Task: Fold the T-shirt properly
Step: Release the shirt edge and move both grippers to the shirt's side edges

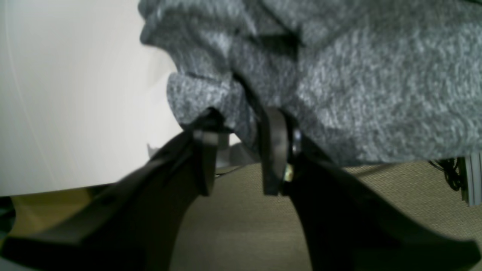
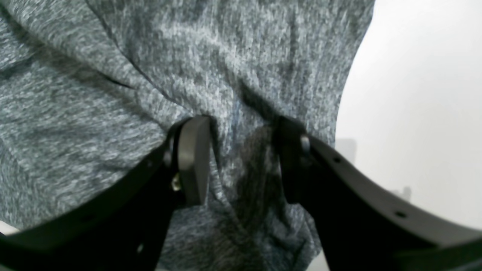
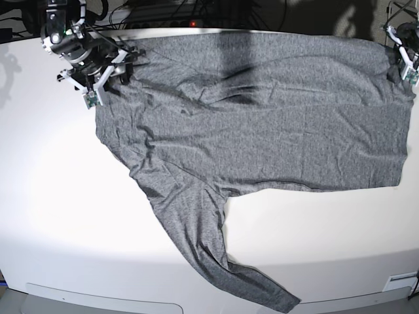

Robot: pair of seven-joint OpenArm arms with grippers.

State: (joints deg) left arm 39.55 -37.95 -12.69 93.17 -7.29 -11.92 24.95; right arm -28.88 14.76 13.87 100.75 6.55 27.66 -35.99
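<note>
You have the T-shirt [image 3: 262,131] spread across the far half of the white table [image 3: 59,216], heather-grey, wrinkled, its body running nearly the whole width of the base view. One long sleeve [image 3: 203,242] trails from the body toward the near edge, ending close to the table's front rim. A darker band of shadow crosses the cloth near the far edge. At the base view's left far corner of the cloth, your right gripper [image 2: 241,162] sits on the fabric; the right wrist view shows a bunched ridge of shirt standing between its two pads [image 2: 194,158], the jaws part open over the cloth, not clamped on it. At the base view's right far corner, your left gripper [image 1: 241,150] is part open at the opposite end, not holding it; the left wrist view shows the shirt's edge lying beneath and between its fingers [image 1: 273,150], which are apart. In that view the white tabletop lies left of the cloth, and tan carpeted floor [image 1: 233,218] shows below it. Both arms are at the far side of the table, well apart, one at each end of the garment's far edge.
</note>
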